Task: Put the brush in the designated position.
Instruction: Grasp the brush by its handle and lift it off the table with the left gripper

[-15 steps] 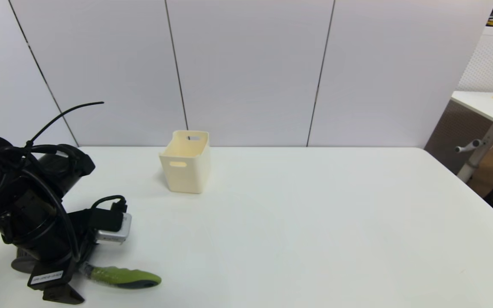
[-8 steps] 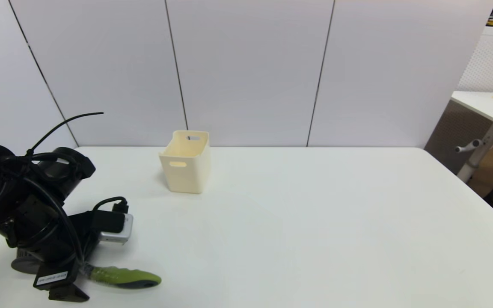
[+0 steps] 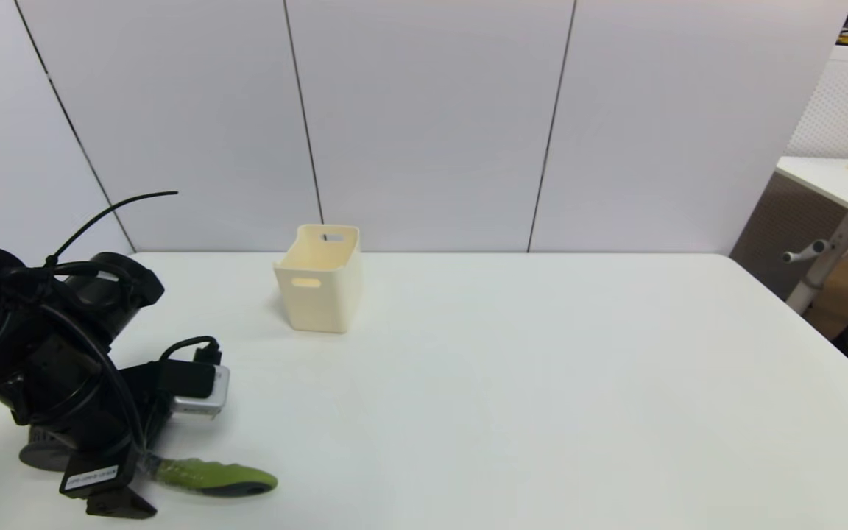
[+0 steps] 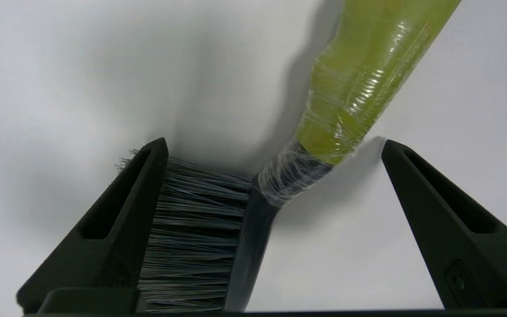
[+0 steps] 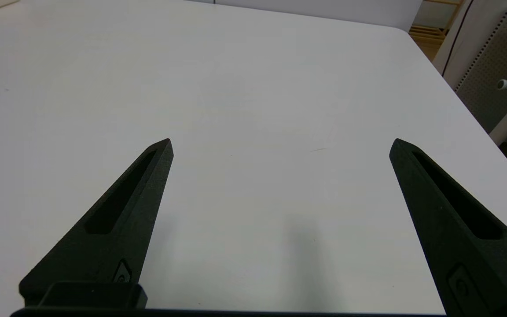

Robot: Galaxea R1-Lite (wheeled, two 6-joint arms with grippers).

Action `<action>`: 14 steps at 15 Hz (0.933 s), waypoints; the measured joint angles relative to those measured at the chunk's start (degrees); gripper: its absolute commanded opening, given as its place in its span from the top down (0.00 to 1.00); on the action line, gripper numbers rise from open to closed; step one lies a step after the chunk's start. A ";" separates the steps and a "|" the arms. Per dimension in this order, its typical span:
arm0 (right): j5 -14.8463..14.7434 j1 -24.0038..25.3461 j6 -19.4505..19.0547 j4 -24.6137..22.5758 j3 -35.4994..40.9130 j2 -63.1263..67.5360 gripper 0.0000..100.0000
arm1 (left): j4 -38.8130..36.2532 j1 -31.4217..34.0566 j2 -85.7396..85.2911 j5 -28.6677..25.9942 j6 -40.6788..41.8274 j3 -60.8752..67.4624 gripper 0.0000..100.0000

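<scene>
At near-left table corner, left gripper (image 4: 275, 147) spread wide, straddling black-bristled, lime-green-handled plastic hand brush (image 4: 280, 176) lying on white table (image 3: 542, 383); bristles touch one finger. Cream plastic bin (image 3: 319, 278) well apart. Right gripper (image 5: 280, 143) agape, empty.

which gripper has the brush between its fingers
The left gripper: its open fingers straddle the brush head. The right gripper hangs open over bare table.

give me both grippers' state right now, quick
Left gripper: open, fingers down either side of the brush head on the table, not closed on it.
Right gripper: open, holding nothing, above bare table.
</scene>
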 measured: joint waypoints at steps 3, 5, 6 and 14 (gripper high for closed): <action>0.02 0.00 0.02 -0.02 0.00 0.00 0.00 | 0.29 0.02 0.20 -0.66 -0.23 -0.17 0.00; 0.00 -0.02 0.02 0.00 0.00 0.00 0.00 | 0.73 0.02 0.39 -0.78 -0.26 -0.22 0.00; 0.00 -0.02 0.02 0.00 0.00 0.00 0.00 | 0.73 0.02 0.45 -0.77 -0.26 -0.22 0.00; -0.01 -0.02 0.02 0.00 0.00 0.00 0.00 | 0.96 0.13 0.98 -0.83 -0.17 -0.06 0.00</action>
